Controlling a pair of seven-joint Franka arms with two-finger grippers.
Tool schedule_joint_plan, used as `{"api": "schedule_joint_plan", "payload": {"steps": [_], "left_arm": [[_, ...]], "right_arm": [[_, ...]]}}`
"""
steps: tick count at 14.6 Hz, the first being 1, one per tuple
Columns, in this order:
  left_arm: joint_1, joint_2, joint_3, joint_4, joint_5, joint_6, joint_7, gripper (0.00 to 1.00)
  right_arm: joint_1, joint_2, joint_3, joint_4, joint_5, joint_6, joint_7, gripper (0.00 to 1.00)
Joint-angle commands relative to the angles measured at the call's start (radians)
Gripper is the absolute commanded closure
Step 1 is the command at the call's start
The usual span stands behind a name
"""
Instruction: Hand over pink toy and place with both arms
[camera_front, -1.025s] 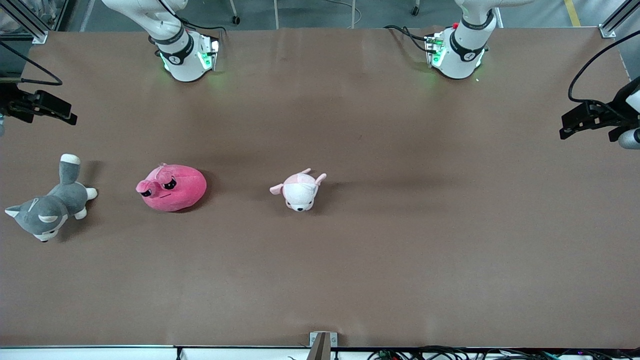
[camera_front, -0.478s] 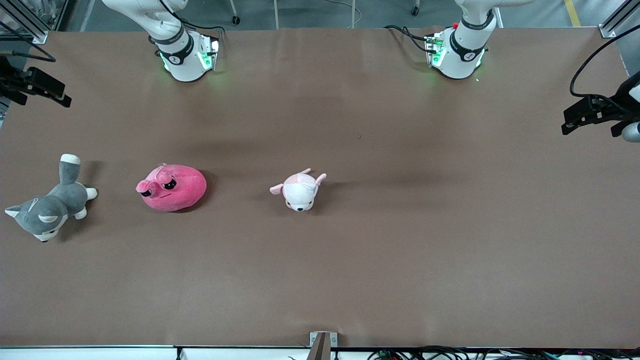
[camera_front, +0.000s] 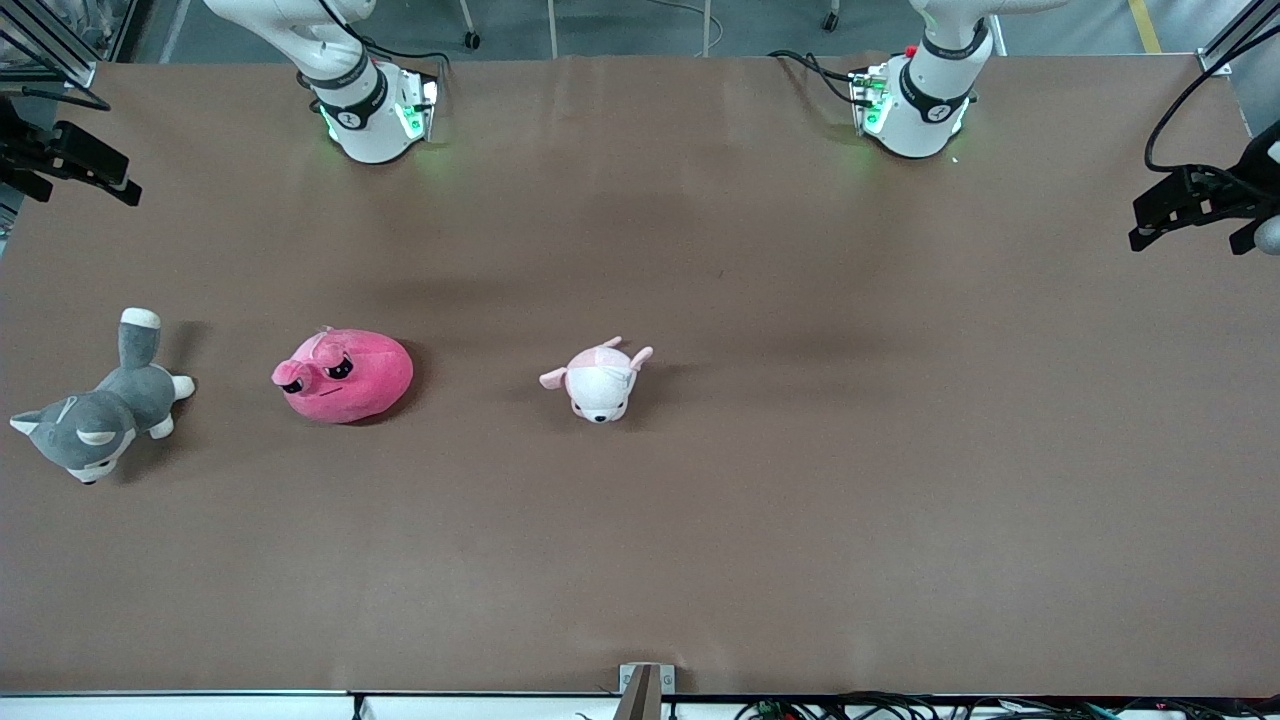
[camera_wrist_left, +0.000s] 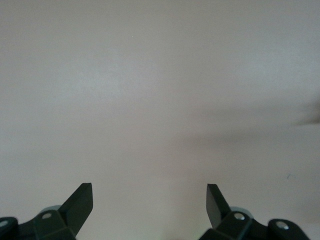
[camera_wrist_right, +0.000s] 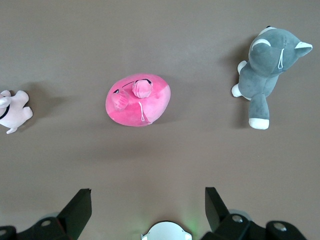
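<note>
Both claws drifted outward — left claw (camera_wrist_left: 149, 192), right claw (camera_wrist_right: 148, 196) wide; pink toy (camera_front: 343, 376) rounded, droopy-eyed.

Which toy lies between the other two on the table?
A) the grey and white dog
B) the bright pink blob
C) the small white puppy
B: in the front view the pink toy lies on the table with the grey dog at one side and the white puppy at the other.

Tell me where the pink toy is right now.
The pink toy lies on the table toward the right arm's end, between the grey husky plush and the small white puppy plush, untouched by either gripper.
</note>
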Motion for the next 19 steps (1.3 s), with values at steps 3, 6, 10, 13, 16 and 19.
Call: {"api": "schedule_joint_plan", "payload": {"steps": [3, 6, 10, 13, 16, 19], "left_arm": [[-0.004, -0.022, 0.017, -0.010, -0.025, 0.012, 0.012, 0.00], [-0.006, -0.022, 0.015, 0.001, -0.024, 0.012, -0.002, 0.00], [-0.007, -0.008, 0.010, 0.035, -0.024, 0.012, -0.006, 0.00], [-0.007, -0.006, 0.010, 0.036, -0.025, 0.012, -0.005, 0.00], [-0.010, 0.000, 0.009, 0.038, -0.027, 0.015, -0.003, 0.00], [-0.018, 0.005, 0.009, 0.038, -0.027, 0.015, 0.001, 0.00]], "right_arm": [[-0.007, -0.027, 0.018, -0.029, -0.001, 0.006, -0.002, 0.00], [-0.001, -0.028, 0.016, -0.029, -0.002, 0.001, -0.030, 0.00], [-0.001, -0.031, 0.016, -0.030, -0.002, 0.001, -0.035, 0.00], [0.001, -0.033, 0.021, -0.027, -0.002, -0.002, -0.035, 0.00], [0.019, -0.033, 0.021, -0.021, -0.001, -0.033, -0.030, 0.00], [0.028, -0.034, 0.021, -0.021, -0.001, -0.024, -0.032, 0.00]]}}
